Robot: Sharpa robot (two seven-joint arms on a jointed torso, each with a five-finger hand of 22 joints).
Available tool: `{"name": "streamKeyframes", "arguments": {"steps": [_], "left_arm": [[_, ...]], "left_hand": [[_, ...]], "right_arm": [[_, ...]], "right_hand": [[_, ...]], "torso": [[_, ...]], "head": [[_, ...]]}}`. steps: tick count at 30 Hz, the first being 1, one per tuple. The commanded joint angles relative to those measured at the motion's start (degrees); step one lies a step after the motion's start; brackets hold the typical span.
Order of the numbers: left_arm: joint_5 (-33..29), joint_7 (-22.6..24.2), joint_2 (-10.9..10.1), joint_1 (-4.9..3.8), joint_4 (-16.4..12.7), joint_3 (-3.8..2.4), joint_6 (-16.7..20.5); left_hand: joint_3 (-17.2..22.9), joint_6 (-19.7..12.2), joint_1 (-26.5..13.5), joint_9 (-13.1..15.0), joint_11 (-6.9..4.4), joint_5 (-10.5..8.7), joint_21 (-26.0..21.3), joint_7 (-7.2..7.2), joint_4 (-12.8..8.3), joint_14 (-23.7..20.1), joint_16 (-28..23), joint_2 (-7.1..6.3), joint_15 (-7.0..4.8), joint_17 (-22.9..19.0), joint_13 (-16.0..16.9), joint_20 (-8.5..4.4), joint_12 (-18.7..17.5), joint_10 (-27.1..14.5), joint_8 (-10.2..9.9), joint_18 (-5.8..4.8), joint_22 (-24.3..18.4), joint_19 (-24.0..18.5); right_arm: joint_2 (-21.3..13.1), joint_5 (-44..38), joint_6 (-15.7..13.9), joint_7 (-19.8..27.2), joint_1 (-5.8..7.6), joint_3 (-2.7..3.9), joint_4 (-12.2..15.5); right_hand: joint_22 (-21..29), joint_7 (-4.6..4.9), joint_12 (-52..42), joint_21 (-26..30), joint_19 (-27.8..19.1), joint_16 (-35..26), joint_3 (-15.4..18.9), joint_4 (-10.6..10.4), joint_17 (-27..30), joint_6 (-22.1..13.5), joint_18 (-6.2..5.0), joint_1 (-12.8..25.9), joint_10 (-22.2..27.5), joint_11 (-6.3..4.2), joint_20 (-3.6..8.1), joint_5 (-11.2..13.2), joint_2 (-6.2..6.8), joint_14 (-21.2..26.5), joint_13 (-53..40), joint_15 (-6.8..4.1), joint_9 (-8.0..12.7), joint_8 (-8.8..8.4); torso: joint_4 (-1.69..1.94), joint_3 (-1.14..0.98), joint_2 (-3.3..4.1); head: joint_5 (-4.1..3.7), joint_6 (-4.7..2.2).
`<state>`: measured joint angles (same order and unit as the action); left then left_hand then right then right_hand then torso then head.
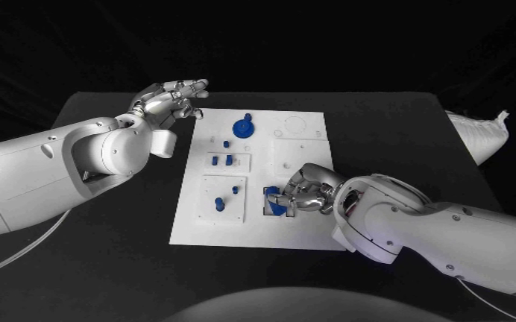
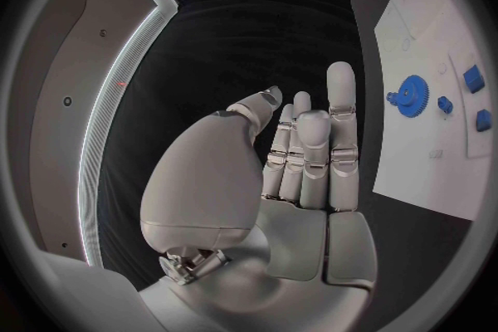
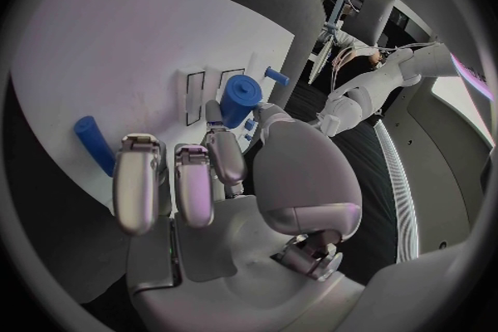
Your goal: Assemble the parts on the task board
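Observation:
The white task board [image 1: 290, 225] lies in the middle of the black table. My right hand [image 1: 304, 190] is raised over its near right part and pinches a blue cylinder [image 3: 240, 99] between thumb and a finger; in the head view the blue cylinder [image 1: 277, 203] shows under the fingers. Another blue peg [image 3: 95, 146] lies on the board beside that hand. A blue gear [image 1: 244, 127] stands at the board's far middle. My left hand [image 1: 172, 101] hovers off the board's far left corner, fingers straight and holding nothing; the left hand [image 2: 301, 158] has the gear [image 2: 411, 90] off to its side.
Small blue pieces sit in the board's left column: a peg [image 1: 226, 143], a pair of blocks [image 1: 221, 160], a small stud [image 1: 236, 188] and a peg [image 1: 219, 203]. A white cloth-like object [image 1: 479, 132] lies at the table's right edge.

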<state>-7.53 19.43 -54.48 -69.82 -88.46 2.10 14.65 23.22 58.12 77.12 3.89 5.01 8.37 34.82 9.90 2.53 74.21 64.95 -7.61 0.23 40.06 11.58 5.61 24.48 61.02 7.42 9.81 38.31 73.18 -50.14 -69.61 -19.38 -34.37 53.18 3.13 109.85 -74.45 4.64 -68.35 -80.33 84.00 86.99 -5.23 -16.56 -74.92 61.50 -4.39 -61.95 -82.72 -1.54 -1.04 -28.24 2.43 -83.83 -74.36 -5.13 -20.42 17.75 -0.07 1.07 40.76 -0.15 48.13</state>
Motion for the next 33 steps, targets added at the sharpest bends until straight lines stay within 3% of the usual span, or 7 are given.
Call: {"name": "streamKeyframes", "arguments": {"steps": [1,5,13,15,24,33], "left_arm": [[0.29,0.18,0.06,-0.02,-0.14,-0.03,-1.16],[0.29,0.14,0.05,-0.02,-0.16,-0.03,-1.16],[0.30,0.09,0.08,-0.02,-0.15,-0.03,-1.16],[0.30,0.04,0.10,-0.02,-0.15,-0.03,-1.29],[0.72,-0.09,0.11,-0.02,-0.15,-0.03,-1.59],[0.77,-0.15,0.07,-0.02,-0.09,-0.02,-1.73]], "left_hand": [[-0.07,0.09,0.29,0.08,-0.06,-0.02,-0.29,-0.28,-0.11,-0.45,-0.20,0.10,-0.07,-0.07,0.07,0.19,0.31,-0.32,0.23,0.62,-0.09,0.16],[-0.07,0.09,0.29,0.08,-0.06,-0.02,-0.29,-0.28,-0.11,-0.45,-0.20,0.10,-0.07,-0.07,0.07,0.19,0.31,-0.32,0.23,0.62,-0.09,0.16],[-0.07,0.09,0.29,0.08,-0.06,-0.02,-0.29,-0.28,-0.11,-0.45,-0.20,0.10,-0.07,-0.07,0.07,0.19,0.31,-0.32,0.23,0.62,-0.09,0.16],[-0.08,0.04,0.25,0.07,-0.03,-0.01,-0.36,-0.26,-0.12,-0.55,-0.21,0.13,-0.05,-0.12,0.08,0.20,0.43,-0.48,0.30,0.61,-0.11,0.08],[0.15,-0.02,0.52,0.06,-0.05,0.08,-0.40,-0.27,-0.26,-0.61,-0.20,0.36,-0.06,-0.16,0.08,0.19,0.54,-0.64,0.37,0.62,-0.12,0.03],[0.15,-0.02,0.52,0.06,-0.05,0.08,-0.40,-0.27,-0.26,-0.61,-0.20,0.36,-0.06,-0.16,0.08,0.19,0.54,-0.64,0.37,0.62,-0.12,0.03]], "right_arm": [[0.37,-1.32,1.21,-0.42,-0.01,0.01,-0.43],[0.75,-1.88,1.11,-0.46,-0.01,0.00,-1.03],[1.37,-3.19,0.87,-0.39,0.00,-0.01,-1.87],[1.47,-3.57,0.78,-0.29,0.00,-0.01,-1.91],[1.28,-5.42,0.76,-0.08,-0.01,-0.02,-1.35],[0.04,-7.27,0.56,-0.03,-0.05,-0.02,-0.10]], "right_hand": [[-0.04,-2.18,-0.22,-0.29,1.15,0.17,0.89,0.07,-9.72,2.41,1.11,0.82,-0.05,-0.29,0.59,1.37,0.15,-5.14,-0.05,-0.43,-0.70,-0.28],[0.29,-2.15,-0.02,-0.05,0.99,0.04,2.49,0.11,-9.49,2.31,1.04,1.69,0.02,-0.26,0.59,5.24,0.30,-5.09,-0.07,-0.41,-0.99,-0.54],[2.03,-1.61,1.48,1.24,0.23,-0.80,8.24,0.01,-8.16,1.35,0.68,4.40,1.02,0.24,0.21,17.68,0.78,-4.78,0.37,0.01,-1.72,-1.57],[2.82,-1.43,3.33,1.80,-0.10,-1.13,9.45,-0.06,-7.66,0.94,0.52,4.74,1.90,0.44,0.07,19.06,0.83,-4.66,1.49,0.17,-1.85,-1.86],[3.02,-1.32,4.38,2.01,-0.21,-1.33,11.00,-0.15,-7.42,0.76,0.48,5.39,2.39,0.56,-0.06,20.36,0.87,-4.61,2.08,0.29,-2.12,-2.00],[1.63,-1.75,1.68,1.15,0.35,-0.85,11.94,-0.07,-8.31,1.82,0.74,4.69,0.96,0.20,0.08,18.76,-1.00,-4.83,0.22,0.04,-2.83,-1.48]], "torso": [[0.02,0.01,0.01],[-0.08,0.05,0.03],[-0.11,-0.02,0.00],[-0.12,-0.01,-0.01],[-0.13,-0.07,-0.02],[-0.15,-0.14,-0.01]], "head": [[0.00,0.01],[0.04,0.17],[0.05,0.28],[0.01,0.27],[0.06,0.34],[0.11,0.42]]}}
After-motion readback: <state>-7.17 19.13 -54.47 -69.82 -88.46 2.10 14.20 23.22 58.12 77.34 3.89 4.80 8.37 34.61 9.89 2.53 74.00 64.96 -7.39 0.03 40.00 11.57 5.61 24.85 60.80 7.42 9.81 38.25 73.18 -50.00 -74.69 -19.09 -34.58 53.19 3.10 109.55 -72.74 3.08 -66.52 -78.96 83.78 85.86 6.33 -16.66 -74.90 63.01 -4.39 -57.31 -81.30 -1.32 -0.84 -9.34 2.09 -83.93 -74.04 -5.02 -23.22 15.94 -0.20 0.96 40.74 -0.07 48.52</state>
